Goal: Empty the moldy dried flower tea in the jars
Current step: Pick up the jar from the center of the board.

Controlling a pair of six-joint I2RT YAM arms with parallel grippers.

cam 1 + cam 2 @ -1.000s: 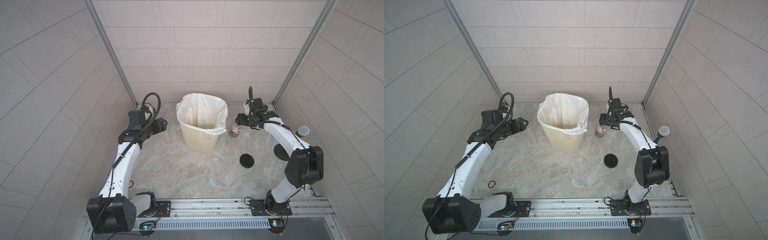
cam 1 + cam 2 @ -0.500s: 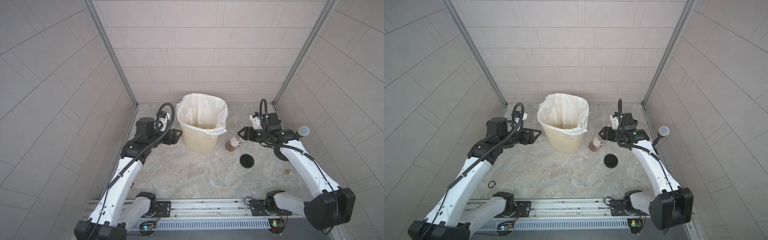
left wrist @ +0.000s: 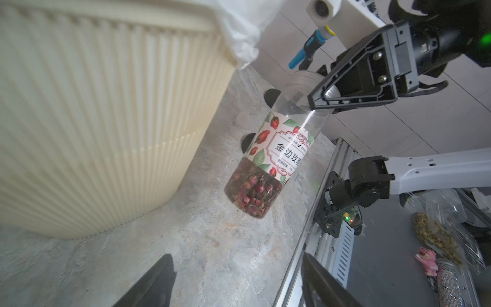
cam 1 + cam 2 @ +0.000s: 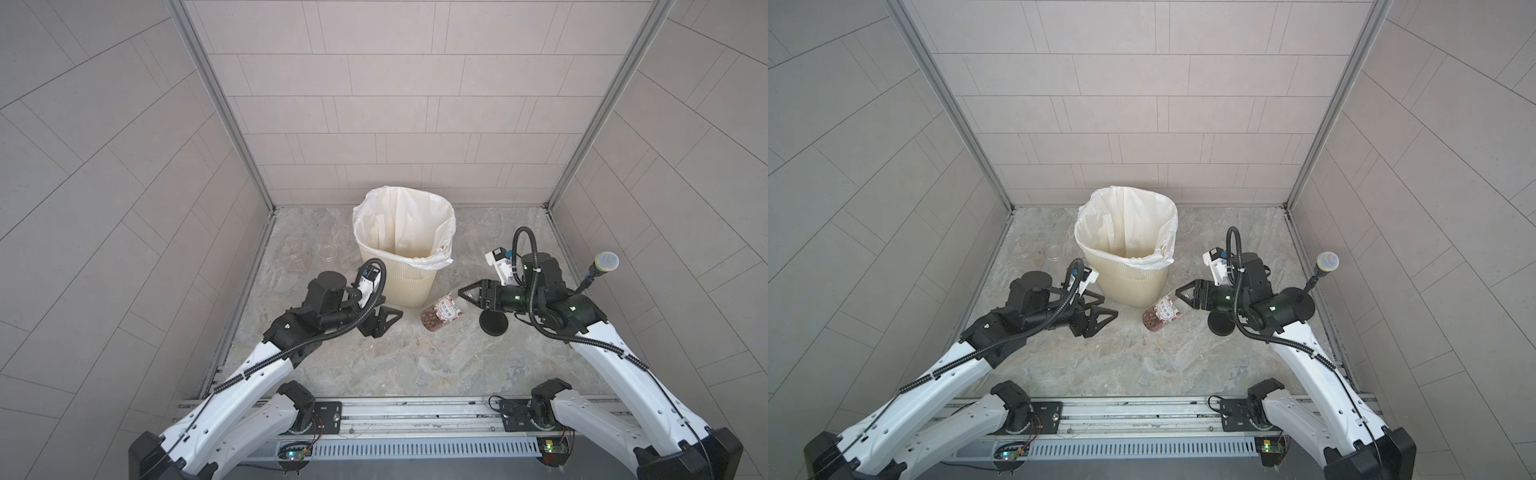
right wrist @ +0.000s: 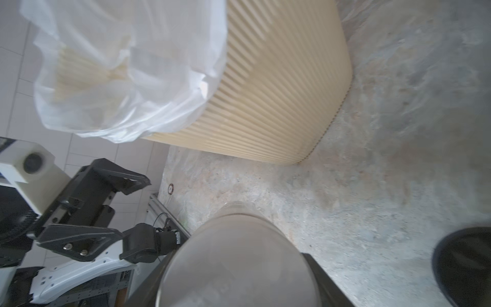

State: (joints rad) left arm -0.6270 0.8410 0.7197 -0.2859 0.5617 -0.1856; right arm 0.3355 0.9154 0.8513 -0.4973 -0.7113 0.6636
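A clear jar (image 4: 445, 312) with a red-and-white flower label hangs tilted just in front of the cream bin, its base low. My right gripper (image 4: 463, 301) is shut on the jar's neck (image 3: 300, 91). Reddish-brown dried flower tea (image 3: 252, 191) fills the jar's lower part, and no lid shows on its mouth. In the right wrist view the jar (image 5: 239, 255) sits between the fingers of the right gripper (image 5: 236, 279). My left gripper (image 4: 386, 322) is open and empty, pointing at the jar from a short way off, and its open jaws (image 3: 239, 279) frame bare floor. In both top views a squat clear jar (image 4: 1021, 247) stands empty at the back left.
The ribbed cream bin (image 4: 415, 286) with a white liner stands at the back middle. A round clear lid (image 4: 327, 251) lies beside the squat jar. A black lid (image 4: 493, 324) lies under the right wrist. A stalked round-headed object (image 4: 606, 262) stands at the right wall.
Both arms swung forward from the back. The right gripper carried the jar from beside the bin toward the front. The left gripper came round to the bin's front.
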